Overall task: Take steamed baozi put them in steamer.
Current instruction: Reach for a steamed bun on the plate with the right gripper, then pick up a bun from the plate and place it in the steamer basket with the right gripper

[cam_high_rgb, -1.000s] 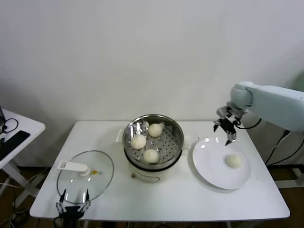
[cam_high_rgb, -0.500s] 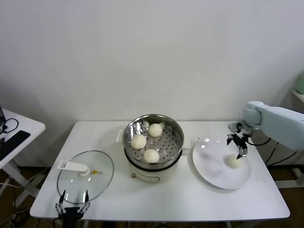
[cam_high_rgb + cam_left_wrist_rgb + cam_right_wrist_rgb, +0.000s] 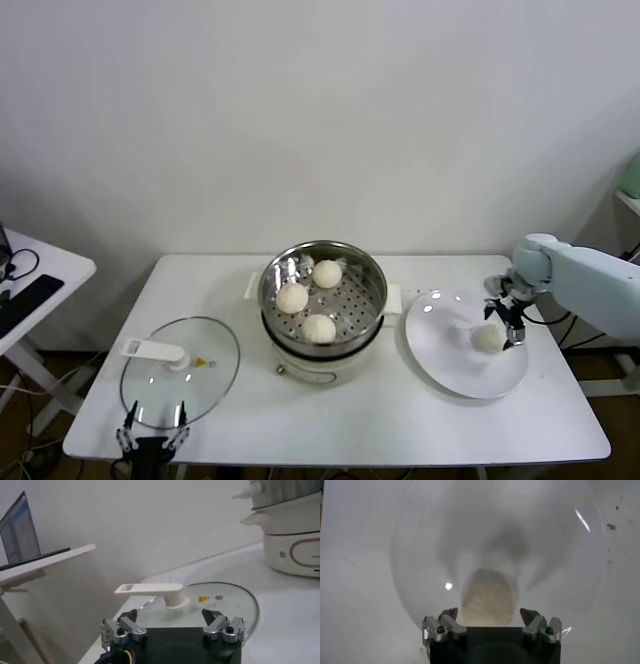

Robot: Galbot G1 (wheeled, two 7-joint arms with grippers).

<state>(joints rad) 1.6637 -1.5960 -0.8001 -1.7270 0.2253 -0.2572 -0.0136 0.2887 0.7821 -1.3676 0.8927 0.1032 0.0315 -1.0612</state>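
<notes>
Baozi between right gripper fingers

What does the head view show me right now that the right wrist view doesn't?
Only the head view shows the steamer with three baozi inside, the glass lid on the table's left, and the left gripper parked open at the table's near edge. Only the right wrist view shows the right gripper from above, fingers open on either side of the last baozi, and its pleated top. Both show that baozi on the white plate with the right gripper over it.
</notes>
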